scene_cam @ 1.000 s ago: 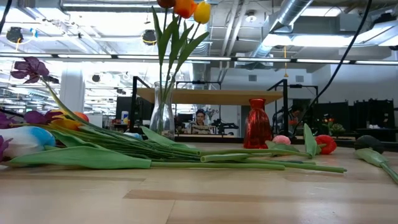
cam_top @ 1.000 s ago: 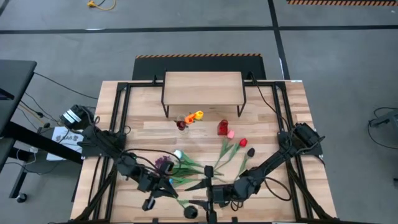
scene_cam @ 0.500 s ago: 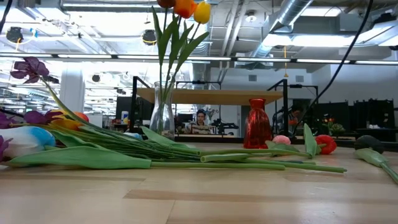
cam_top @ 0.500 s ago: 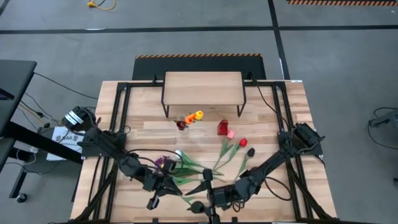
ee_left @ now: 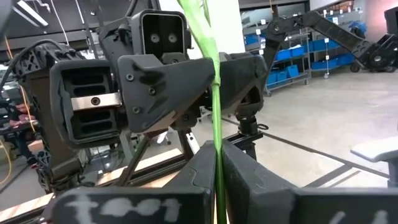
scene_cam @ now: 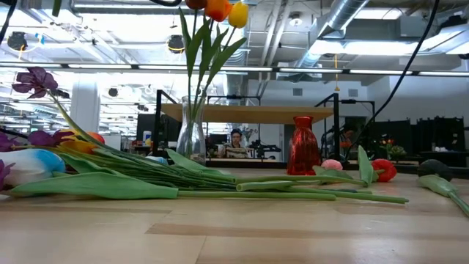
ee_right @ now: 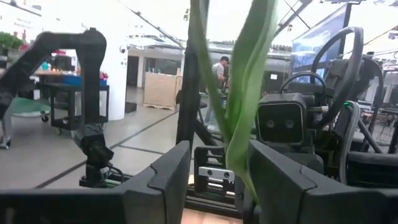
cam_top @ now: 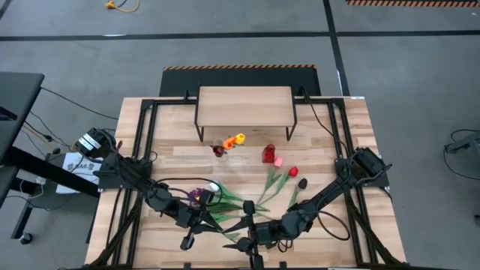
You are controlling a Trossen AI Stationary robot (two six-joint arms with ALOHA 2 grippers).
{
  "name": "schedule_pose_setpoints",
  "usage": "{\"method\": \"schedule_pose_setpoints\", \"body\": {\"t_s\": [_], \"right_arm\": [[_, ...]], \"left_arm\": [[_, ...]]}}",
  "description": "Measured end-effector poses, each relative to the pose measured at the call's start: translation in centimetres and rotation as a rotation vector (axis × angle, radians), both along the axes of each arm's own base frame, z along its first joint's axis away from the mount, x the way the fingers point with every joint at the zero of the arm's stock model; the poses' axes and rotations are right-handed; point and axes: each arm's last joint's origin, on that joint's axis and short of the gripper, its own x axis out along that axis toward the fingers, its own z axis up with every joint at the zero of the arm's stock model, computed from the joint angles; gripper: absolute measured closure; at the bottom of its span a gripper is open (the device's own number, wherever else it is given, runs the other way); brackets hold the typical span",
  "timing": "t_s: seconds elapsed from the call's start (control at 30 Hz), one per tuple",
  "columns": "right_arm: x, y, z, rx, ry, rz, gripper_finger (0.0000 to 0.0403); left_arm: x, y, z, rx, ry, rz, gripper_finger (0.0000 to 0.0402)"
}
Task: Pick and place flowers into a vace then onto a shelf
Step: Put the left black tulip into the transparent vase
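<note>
A single flower's green stem (ee_left: 214, 93) is held up off the table near its front edge, with my left gripper (ee_left: 216, 160) (cam_top: 204, 222) shut on it. My right gripper (ee_right: 217, 171) (cam_top: 246, 234) faces it closely and is open. The stem and a long leaf (ee_right: 249, 93) stand between its fingers. A clear vase (cam_top: 227, 144) (scene_cam: 192, 136) with red, orange and yellow tulips stands in front of the shelf (cam_top: 244, 106). More flowers (cam_top: 217, 199) (scene_cam: 146, 172) lie on the table. My left gripper pinches the bare green stem (ee_left: 216, 134) between its two fingers, which lie across it. The stem runs on past the fingers and in front of my right gripper, clear of the table. My right gripper: I cannot tell whether a finger (ee_right: 273, 180) touches the leaf.
A red vase (cam_top: 268, 154) (scene_cam: 303, 145) stands right of the clear one. Pink, red and dark tulips (cam_top: 283, 178) lie right of centre, and a bunch with purple sprigs (cam_top: 196, 196) lies by my left arm. Black frame rails (cam_top: 146, 150) run along both table sides.
The held flower has shifted toward the table's right. Its dark end, seen earlier by the front edge, has drawn in over my right gripper and still shows from above. My left gripper has followed a little that way and stayed shut on the stem.
</note>
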Motion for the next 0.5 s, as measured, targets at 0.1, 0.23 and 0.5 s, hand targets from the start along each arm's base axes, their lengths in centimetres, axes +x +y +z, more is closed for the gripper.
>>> {"method": "schedule_pose_setpoints", "body": {"t_s": [0.1,0.23,0.5], "right_arm": [[-0.02,-0.02,0.13,0.015,-0.009,0.002,0.0262],[-0.02,-0.03,0.13,0.015,-0.009,0.001,0.0275],[-0.02,-0.03,0.13,0.014,-0.009,0.001,0.0295]], "left_arm": [[0.0,-0.01,-0.06,0.003,0.005,0.0,0.0401],[0.03,0.02,-0.16,0.005,0.015,0.014,0.0401],[0.04,0.01,-0.21,0.003,0.022,0.014,0.0401]]}}
